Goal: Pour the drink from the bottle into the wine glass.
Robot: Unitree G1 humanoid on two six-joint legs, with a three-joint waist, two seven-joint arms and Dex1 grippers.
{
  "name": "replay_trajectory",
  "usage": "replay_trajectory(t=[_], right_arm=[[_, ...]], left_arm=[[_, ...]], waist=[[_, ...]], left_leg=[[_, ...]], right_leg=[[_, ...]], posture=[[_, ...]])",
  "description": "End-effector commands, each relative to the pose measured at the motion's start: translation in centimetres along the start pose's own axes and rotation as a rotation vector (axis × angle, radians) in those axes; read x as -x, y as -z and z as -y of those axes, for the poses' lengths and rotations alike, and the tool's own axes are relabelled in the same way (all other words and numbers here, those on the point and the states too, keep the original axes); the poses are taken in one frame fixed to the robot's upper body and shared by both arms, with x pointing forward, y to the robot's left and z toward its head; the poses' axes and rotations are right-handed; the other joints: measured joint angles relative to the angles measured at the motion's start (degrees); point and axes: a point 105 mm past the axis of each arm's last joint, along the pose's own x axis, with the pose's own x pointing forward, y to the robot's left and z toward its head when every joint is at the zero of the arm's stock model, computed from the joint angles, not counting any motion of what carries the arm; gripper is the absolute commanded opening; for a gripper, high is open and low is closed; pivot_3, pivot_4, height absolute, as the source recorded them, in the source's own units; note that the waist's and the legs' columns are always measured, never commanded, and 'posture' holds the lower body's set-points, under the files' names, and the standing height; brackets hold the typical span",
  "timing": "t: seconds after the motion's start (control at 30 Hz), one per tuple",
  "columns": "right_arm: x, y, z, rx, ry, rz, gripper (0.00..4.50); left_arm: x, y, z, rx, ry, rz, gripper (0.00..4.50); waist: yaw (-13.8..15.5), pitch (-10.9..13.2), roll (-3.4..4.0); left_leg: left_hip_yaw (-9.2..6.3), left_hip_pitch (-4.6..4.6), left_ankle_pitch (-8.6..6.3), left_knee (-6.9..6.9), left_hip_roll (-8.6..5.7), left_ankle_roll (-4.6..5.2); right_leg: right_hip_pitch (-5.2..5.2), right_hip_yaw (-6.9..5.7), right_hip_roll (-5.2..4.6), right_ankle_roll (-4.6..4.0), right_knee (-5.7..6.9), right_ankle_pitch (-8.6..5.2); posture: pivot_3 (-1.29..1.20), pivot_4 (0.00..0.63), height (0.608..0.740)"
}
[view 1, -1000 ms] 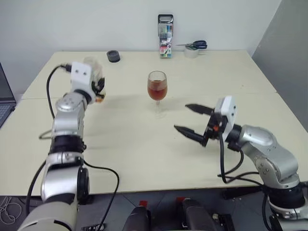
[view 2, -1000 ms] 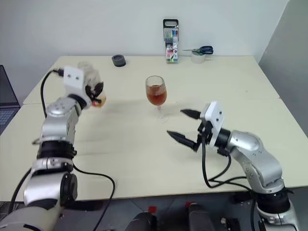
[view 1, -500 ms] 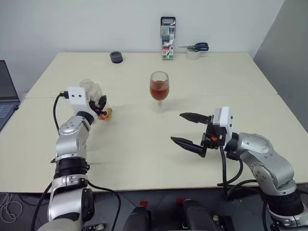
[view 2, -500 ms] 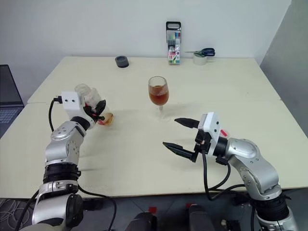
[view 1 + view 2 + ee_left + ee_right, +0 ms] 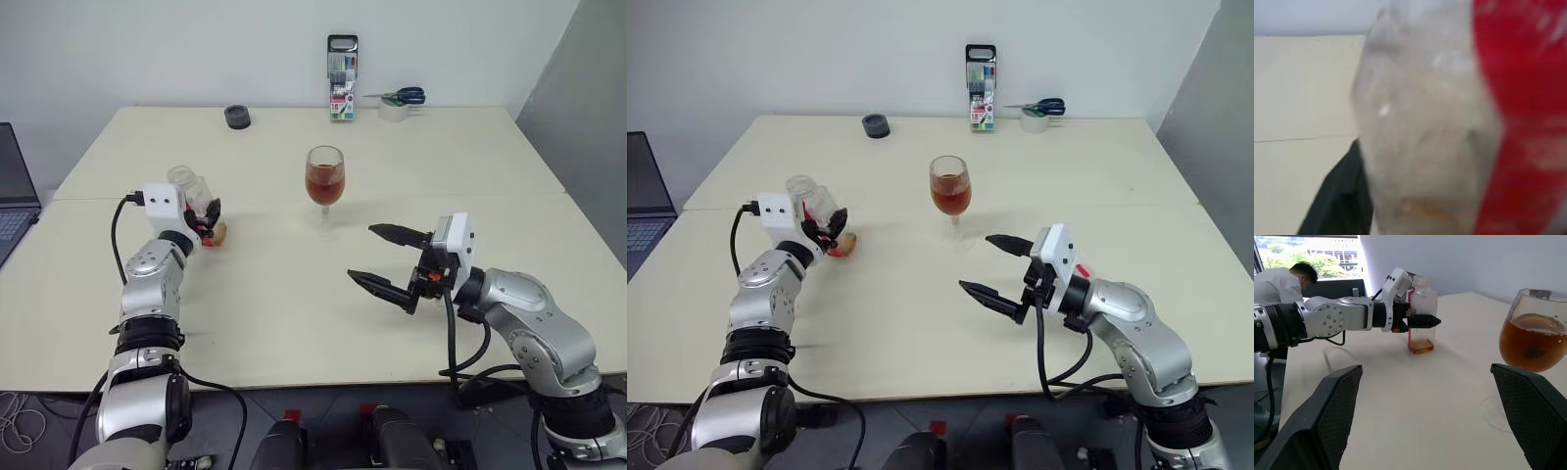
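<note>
Standing upright on the tabletop (image 5: 294, 323), the nearly empty bottle (image 5: 1421, 318) sits between the left hand's (image 5: 1422, 322) fingers; whether they grip cannot be told. Glass (image 5: 324, 182) holds the drink, nearer the wide-open, empty right hand (image 5: 384, 259).

No readable text anywhere in these views.
We are seeing printed bands on the marker pack (image 5: 338, 78) at the back of the table (image 5: 294, 313), but the print is showing too small to make out. The bottle (image 5: 1421, 318) is showing a red label strip, and in the left wrist view that red is coming across blurred, with no letters, numbers or brand marks legible.
</note>
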Motion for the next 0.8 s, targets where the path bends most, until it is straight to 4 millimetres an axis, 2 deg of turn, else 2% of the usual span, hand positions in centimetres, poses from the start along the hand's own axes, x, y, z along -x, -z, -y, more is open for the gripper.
replay_trajectory(t=[0.03, 0.07, 0.23, 0.37, 0.5, 0.63, 0.8], right_arm=[[-0.1, -1.3, -0.1, 0.028, 0.001, 0.036, 4.50], [-0.1, -1.3, -0.1, 0.027, 0.003, 0.036, 4.50], [0.0, -1.3, -0.1, 0.024, 0.022, 0.028, 4.50], [1.2, -0.3, 0.6, 0.008, 0.109, -0.015, 4.50], [3.0, 2.2, 2.2, 0.018, 0.328, -0.120, 4.50], [4.6, 4.4, 3.2, -0.045, 0.571, -0.180, 4.50], [6.7, 7.5, 3.5, -0.116, 0.828, -0.276, 4.50]], left_arm=[[0.0, -1.2, -0.4, -0.046, -0.009, 0.028, 4.26], [0.0, -1.2, -0.5, -0.053, -0.013, 0.025, 4.49], [0.7, -1.1, -0.8, -0.053, -0.037, 0.027, 4.49], [2.3, -1.0, -1.0, -0.045, -0.056, 0.030, 4.49], [4.8, -0.1, -0.6, -0.057, -0.059, -0.003, 4.49], [7.4, 0.4, 0.2, -0.048, -0.061, -0.027, 4.49], [10.1, 1.3, 1.9, -0.037, -0.061, -0.071, 4.49]], waist=[[0.02, 0.00, 0.00], [0.02, 0.00, 0.00], [-0.04, 0.00, 0.00], [0.02, 0.00, -0.01], [0.10, 0.00, -0.01], [0.04, -0.01, -0.01], [0.19, -0.01, 0.00]], left_leg=[[0.00, -0.01, 0.00, 0.00, 0.00, 0.00], [0.00, -0.01, 0.00, 0.00, 0.00, 0.00], [-0.02, 0.00, 0.00, -0.01, 0.02, 0.00], [-0.06, 0.00, 0.00, -0.04, 0.05, 0.00], [-0.07, 0.00, -0.01, -0.05, 0.04, -0.01], [-0.07, 0.00, 0.00, -0.08, 0.09, -0.02], [-0.06, 0.02, -0.01, -0.09, 0.07, -0.03]], right_leg=[[0.00, -0.01, 0.00, 0.00, -0.01, 0.00], [0.00, -0.01, 0.00, 0.00, -0.01, 0.00], [-0.01, 0.03, 0.00, 0.00, -0.01, 0.00], [-0.02, 0.03, -0.04, 0.00, -0.03, 0.00], [-0.01, 0.06, -0.08, 0.00, -0.04, 0.00], [-0.02, 0.10, -0.08, 0.00, -0.04, 0.00], [0.02, 0.14, -0.08, 0.01, -0.07, -0.01]], posture=[[0.00, 0.150, 0.740], [0.00, 0.150, 0.740], [0.00, 0.150, 0.740], [0.00, 0.150, 0.740], [0.00, 0.150, 0.740], [0.00, 0.150, 0.740], [0.00, 0.150, 0.740]])
